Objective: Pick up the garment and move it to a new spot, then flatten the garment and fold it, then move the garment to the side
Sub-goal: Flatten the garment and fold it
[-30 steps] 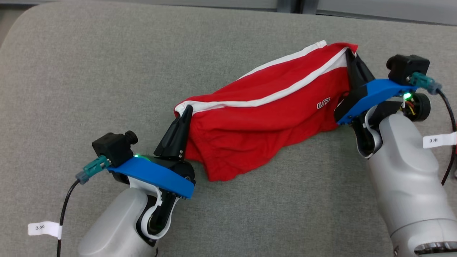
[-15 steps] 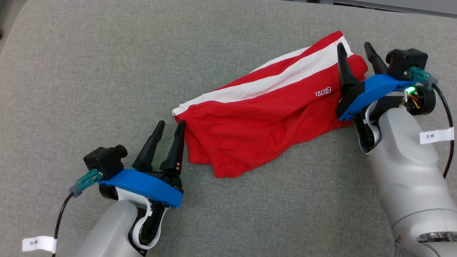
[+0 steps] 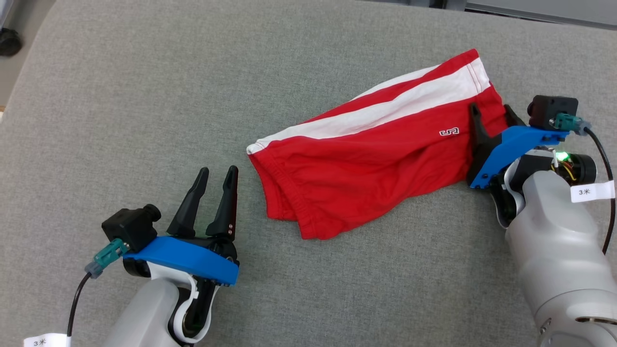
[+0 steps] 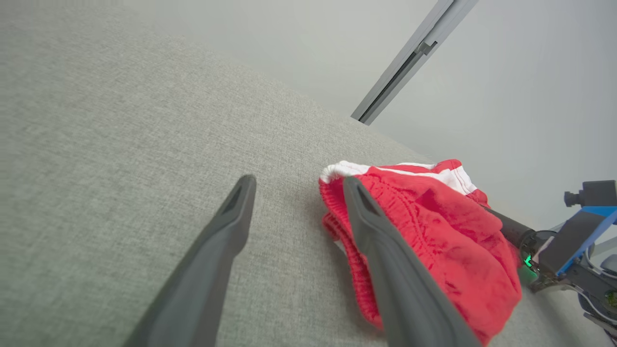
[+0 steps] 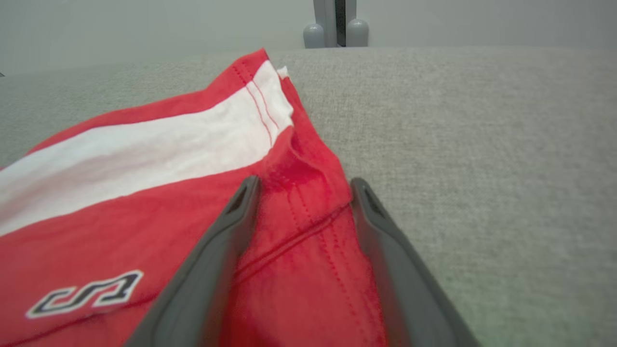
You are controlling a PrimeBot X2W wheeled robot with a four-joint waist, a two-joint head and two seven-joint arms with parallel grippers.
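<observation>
I read "3米" on the right cable tag [image 3: 592, 191]. The left tool [image 3: 219, 168] and right tool [image 3: 490, 107], clenched on the garment [image 3: 376, 159] earlier, are now released.

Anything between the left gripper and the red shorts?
Nothing: in the head view, only bare grey cloth separates the left gripper from the red shorts.

1. The grey cloth-covered table top before me spans nearly the whole head view, with a rounded corner at the upper left.
2. A red garment [image 3: 376, 159] lies directly on it, right of centre, slanting from lower left up to upper right.
3. A white stripe [image 3: 385, 108] runs along its upper side, and a small logo [image 3: 449, 131] sits near its right end.
</observation>
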